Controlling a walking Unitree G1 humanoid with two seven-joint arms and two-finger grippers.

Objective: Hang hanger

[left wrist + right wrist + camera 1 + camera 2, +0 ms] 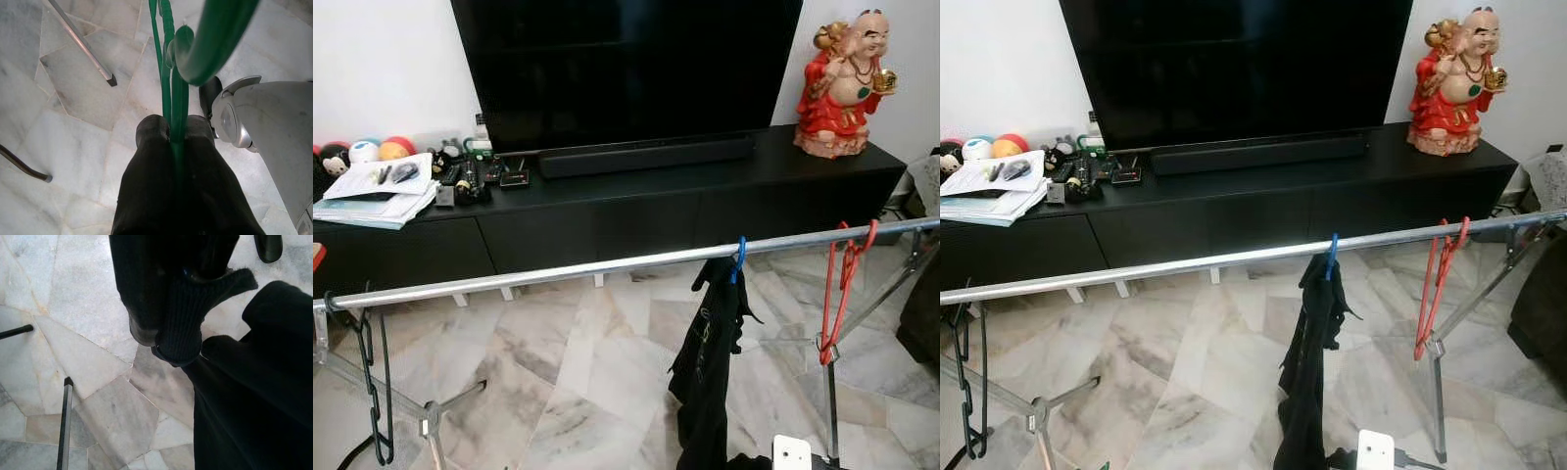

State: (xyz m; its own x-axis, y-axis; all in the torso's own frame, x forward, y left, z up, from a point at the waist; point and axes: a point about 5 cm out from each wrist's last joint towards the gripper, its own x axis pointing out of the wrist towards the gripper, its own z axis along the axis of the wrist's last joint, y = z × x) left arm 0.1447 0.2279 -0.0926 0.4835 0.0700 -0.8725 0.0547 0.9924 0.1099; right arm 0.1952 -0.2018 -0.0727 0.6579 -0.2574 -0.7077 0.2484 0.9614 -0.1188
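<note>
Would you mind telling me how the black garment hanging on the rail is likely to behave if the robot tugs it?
The black garment droops in loose folds, so it is probably floppy and light. It hangs from one blue hanger on the smooth rail, so it may swing or slide. The right gripper pinches its knit edge, which likely stretches.

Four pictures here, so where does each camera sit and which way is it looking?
Left eye: on the head, looking forward and down at the rail, TV stand.
Right eye: beside it, same scene, black garment hanging.
Left wrist: along the left end effector, shut on a green hanger, floor below.
Right wrist: along the right end effector, gripping the black garment.
</note>
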